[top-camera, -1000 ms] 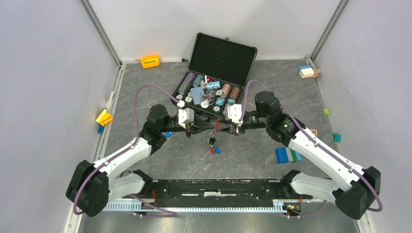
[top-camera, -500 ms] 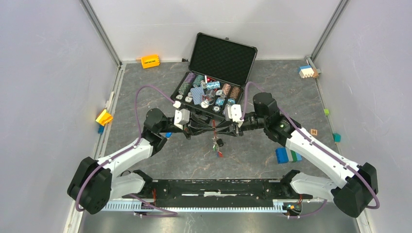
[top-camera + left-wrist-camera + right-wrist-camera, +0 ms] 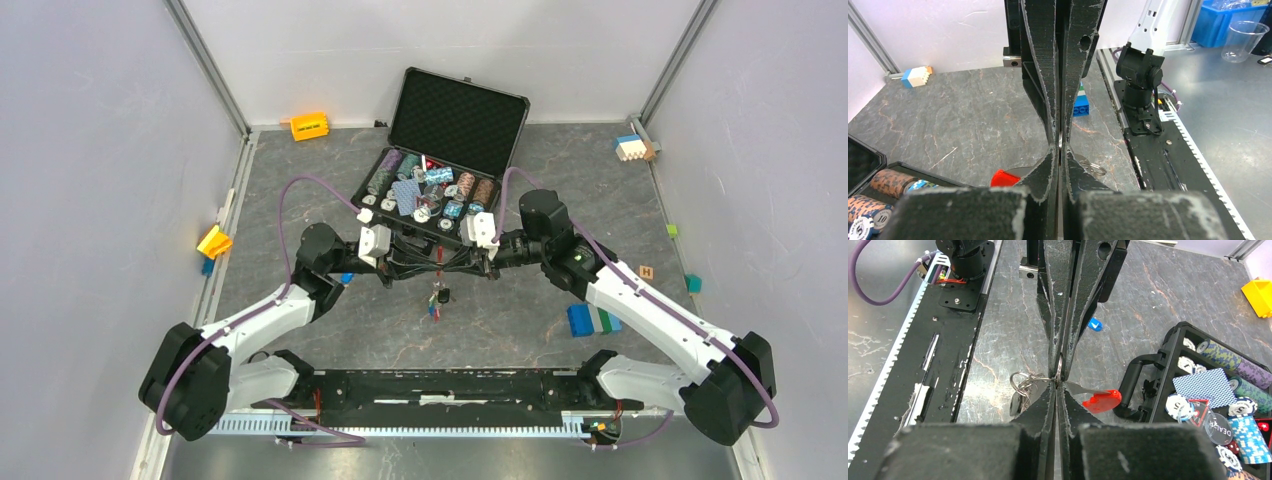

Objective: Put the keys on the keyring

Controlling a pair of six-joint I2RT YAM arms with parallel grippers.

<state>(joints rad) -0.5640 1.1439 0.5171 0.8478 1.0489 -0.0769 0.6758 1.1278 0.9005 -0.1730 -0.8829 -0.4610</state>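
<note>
Top external: grey marbled tabletop (image 3: 300,170), pale walls (image 3: 100,150) around.

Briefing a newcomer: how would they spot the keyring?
In front of the open black poker-chip case, the left gripper and right gripper meet tip to tip. The keyring is pinched there: thin silver loops beside a red tab, unlike round chips.

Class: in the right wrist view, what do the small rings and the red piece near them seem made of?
Rings: metal, probably steel; thin silvery wire with bright glints. Red piece: likely plastic; uniform bright colour, smooth, soft sheen.
</note>
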